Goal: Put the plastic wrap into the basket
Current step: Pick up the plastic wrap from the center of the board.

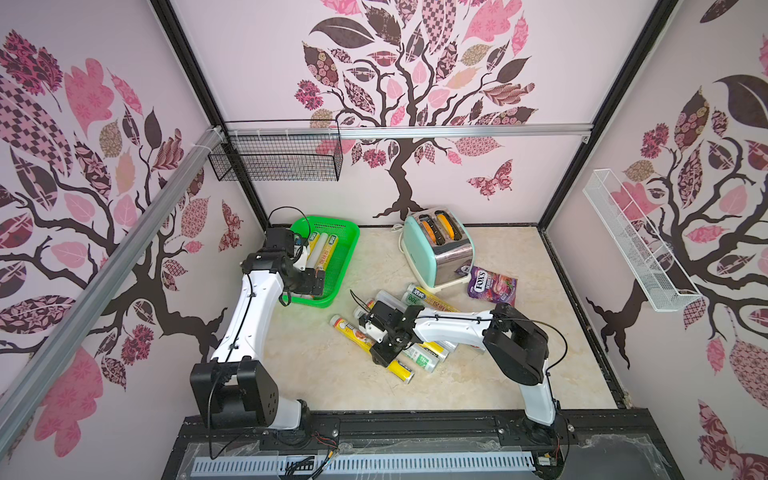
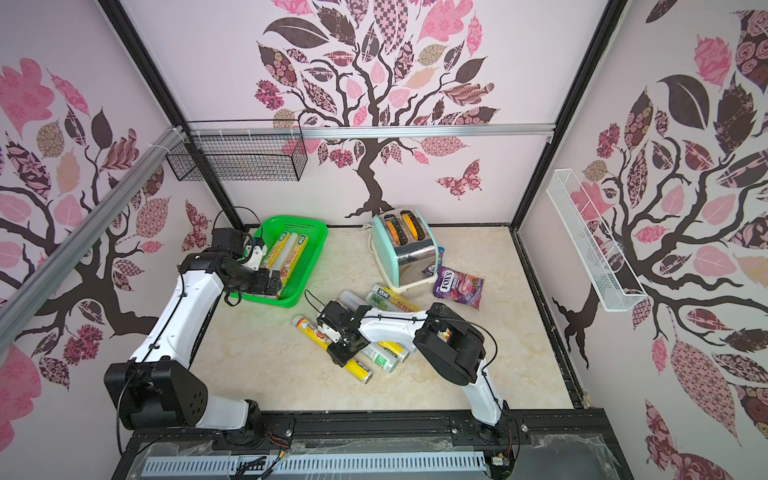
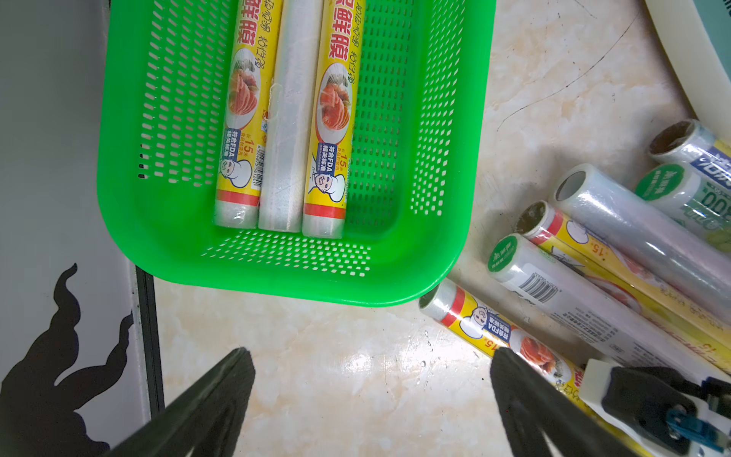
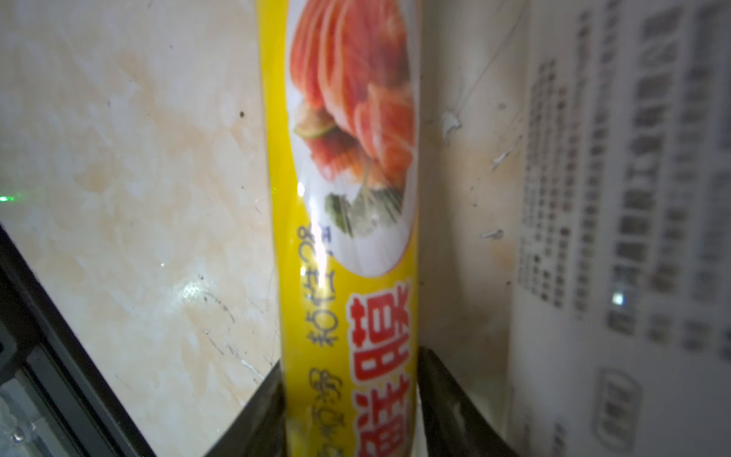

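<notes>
The plastic wrap comes as long thin rolls: some yellow with a picture of sliced food and red lettering, others clear or white with green print. Three rolls (image 3: 292, 118) lie side by side along the green basket (image 3: 277, 277), a clear one between two yellow ones, just ahead of the left pincer (image 3: 370, 352). Its fingers stand wide apart with nothing between them. The right pincer (image 4: 350, 368) is low over the worktop (image 1: 332, 374) with a finger against each side of a yellow roll (image 4: 348, 237), which lies flat. The loose rolls (image 1: 422, 358) lie in a heap just beside this pincer. In both top views the right arm covers the middle of that heap, so their number cannot be told. The left wrist view cuts off the basket's far end. In the right wrist view the print on the neighbouring white roll (image 4: 633, 237) is too blurred to read.
</notes>
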{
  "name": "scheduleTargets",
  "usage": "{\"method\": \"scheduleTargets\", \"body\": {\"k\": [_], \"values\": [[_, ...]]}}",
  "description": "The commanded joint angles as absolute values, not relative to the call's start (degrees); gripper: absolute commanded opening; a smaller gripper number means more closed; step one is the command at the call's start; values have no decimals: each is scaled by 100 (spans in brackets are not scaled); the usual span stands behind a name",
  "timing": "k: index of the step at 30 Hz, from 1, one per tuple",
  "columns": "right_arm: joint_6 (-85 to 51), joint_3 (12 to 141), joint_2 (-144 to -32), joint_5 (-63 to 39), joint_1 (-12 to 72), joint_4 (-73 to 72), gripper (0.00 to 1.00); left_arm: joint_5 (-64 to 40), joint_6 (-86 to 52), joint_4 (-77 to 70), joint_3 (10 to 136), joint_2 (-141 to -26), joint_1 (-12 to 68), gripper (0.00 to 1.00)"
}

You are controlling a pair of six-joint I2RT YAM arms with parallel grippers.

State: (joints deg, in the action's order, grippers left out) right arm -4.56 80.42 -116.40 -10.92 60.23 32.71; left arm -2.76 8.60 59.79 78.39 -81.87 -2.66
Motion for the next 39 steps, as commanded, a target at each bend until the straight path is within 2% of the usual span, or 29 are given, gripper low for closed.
{"method": "scheduleTargets", "body": {"k": [1, 8, 13, 24, 33, 39], "values": [[-581, 7913, -11786, -1193, 6046, 3126, 47, -452, 814, 6007, 7848, -8000, -295, 98], [-559, 7405, -11015, -1206, 6047, 2533, 39, -1094, 712, 6439, 8414, -8050, -296, 98], [-574, 6899, -10307, -1104, 6045, 1916, 37, -1451, 727, 6770, 8859, -8080, -292, 98], [-1269, 5931, -8714, -434, 5795, 424, 37, -3610, 325, 7699, 10525, -8476, -291, 98], [-1880, 6301, -8523, -302, 5371, -606, 35, -4439, -356, 7268, 10899, -8648, -267, 98], [-1911, 6663, -8606, -376, 5325, -1012, 36, -4445, -523, 6977, 10893, -8783, 132, 97]]}}
